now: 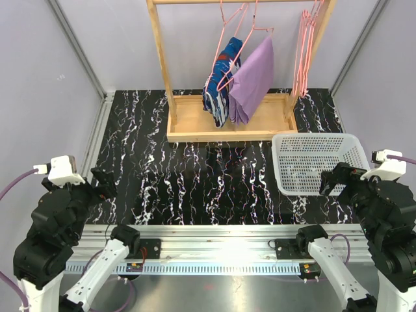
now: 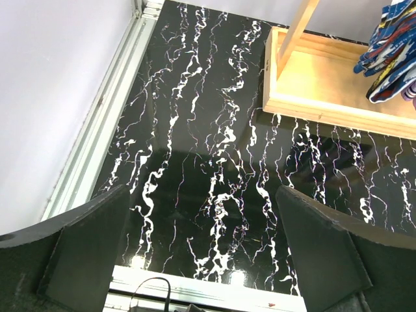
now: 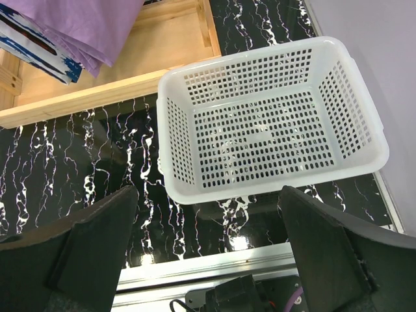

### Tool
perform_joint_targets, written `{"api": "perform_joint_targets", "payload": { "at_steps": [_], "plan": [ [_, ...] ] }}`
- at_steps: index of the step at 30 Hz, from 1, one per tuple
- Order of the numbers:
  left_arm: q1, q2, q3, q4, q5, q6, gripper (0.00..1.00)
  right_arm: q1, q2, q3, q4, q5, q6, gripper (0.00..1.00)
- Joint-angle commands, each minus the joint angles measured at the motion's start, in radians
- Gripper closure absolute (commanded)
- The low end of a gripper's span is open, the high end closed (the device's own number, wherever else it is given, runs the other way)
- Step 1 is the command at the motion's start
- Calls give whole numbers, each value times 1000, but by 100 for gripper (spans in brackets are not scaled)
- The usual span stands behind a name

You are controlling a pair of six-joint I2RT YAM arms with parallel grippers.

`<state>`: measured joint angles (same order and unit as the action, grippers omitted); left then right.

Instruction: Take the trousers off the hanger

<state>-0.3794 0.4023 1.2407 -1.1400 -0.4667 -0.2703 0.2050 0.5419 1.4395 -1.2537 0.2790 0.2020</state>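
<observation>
On the rack (image 1: 162, 71), blue trousers (image 1: 221, 84) and lilac trousers (image 1: 253, 81) both hang from hangers (image 1: 229, 49): nothing removed yet. Left gripper (image 2: 205, 253), right gripper (image 3: 208, 253) wide open, empty, well apart from them (basket (image 3: 273, 185) unfilled).

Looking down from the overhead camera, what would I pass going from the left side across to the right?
Left hand → dark blue patterned trousers → lilac trousers → bunch of empty pink hangers → right hand.

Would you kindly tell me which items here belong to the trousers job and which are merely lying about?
Job: patterned blue trousers, lilac trousers, the pink hangers holding them, wooden rack, white basket.
Lying about: spare pink hangers.
</observation>
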Motion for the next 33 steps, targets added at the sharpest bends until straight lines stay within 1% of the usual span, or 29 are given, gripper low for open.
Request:
{"api": "perform_joint_targets", "payload": {
  "at_steps": [1,7,11,12,14,15,16,19,20,21,26,28,30,31,32,33],
  "plan": [
    [-4,23,19,20,39,2,1,7,-7,5,42,26,8,1],
    [-4,36,51,23,57,0,1,7,3,-4,43,37,23,1],
    [-3,93,74,52,95,-20,1,7,7,-21,48,86,57,1],
    [-3,111,95,72,124,-23,1,7,22,-19,48,83,65,1],
    [-3,159,127,98,166,-30,1,7,41,-4,53,27,63,1],
    [-3,209,162,136,209,-33,1,7,46,1,88,-51,69,0],
    [-3,242,180,160,233,-35,1,7,40,4,112,-75,80,1],
    [-3,364,239,261,324,-44,1,7,-71,-45,252,-103,154,1],
    [-3,397,258,282,341,-52,1,7,-107,-101,296,-133,140,0],
    [-4,470,273,325,374,-52,1,7,-146,-111,312,-150,128,1],
    [-32,657,377,440,384,-37,1,7,-108,-87,200,-92,88,1],
    [-39,714,401,511,415,-24,1,7,-91,-73,156,-84,63,1],
    [-59,800,437,586,445,3,1,7,-83,-56,122,-96,47,1],
    [-70,828,448,609,448,17,1,8,-83,-53,114,-107,47,1],
    [-90,887,466,632,445,37,1,7,-82,-57,111,-121,50,1],
    [-98,918,495,678,442,43,1,7,-88,-63,111,-157,54,1]
  ]
}}
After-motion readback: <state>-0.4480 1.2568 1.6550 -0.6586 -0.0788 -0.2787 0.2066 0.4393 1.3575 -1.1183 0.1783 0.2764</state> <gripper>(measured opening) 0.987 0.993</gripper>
